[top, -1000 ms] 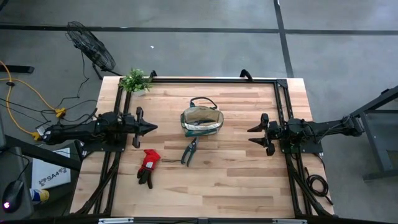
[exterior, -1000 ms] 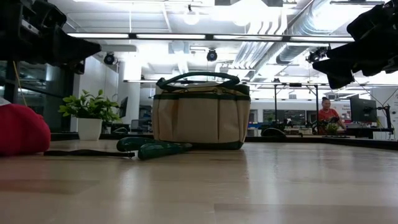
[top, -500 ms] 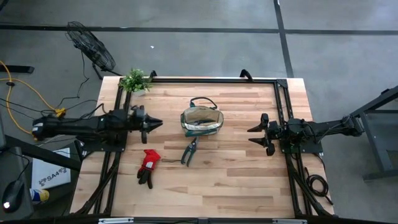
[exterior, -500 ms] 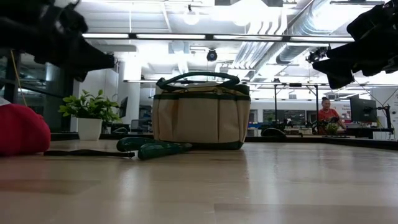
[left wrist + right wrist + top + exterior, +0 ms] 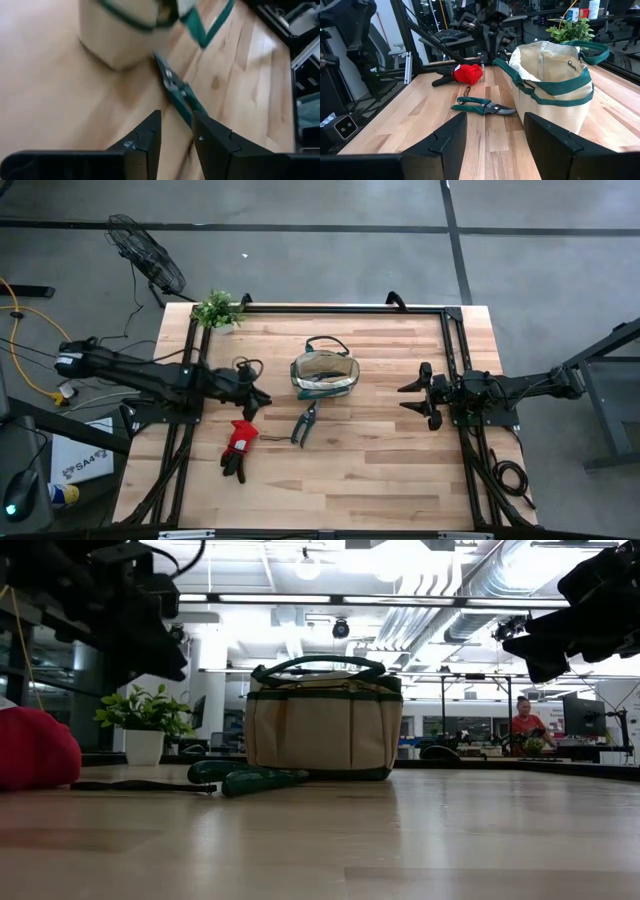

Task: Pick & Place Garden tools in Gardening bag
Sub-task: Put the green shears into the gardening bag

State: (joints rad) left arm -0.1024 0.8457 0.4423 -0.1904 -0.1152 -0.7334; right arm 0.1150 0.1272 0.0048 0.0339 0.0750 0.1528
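High view: left gripper (image 5: 262, 399) hovering centre-left, fingers parted, grasping nothing. Pruning shears (image 5: 304, 423) lying below gardening bag (image 5: 324, 376), at frame centre. Judging shears rigid, light, slippery blades; gripping green handles (image 5: 471, 103) safest. Right gripper (image 5: 404, 397) waiting right, released.

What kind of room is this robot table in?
Probably a big lab or workshop. The low view shows an open ceiling with silver ducts and strip lights, and a person at desks far behind the wooden table. A floor fan stands on bare concrete.
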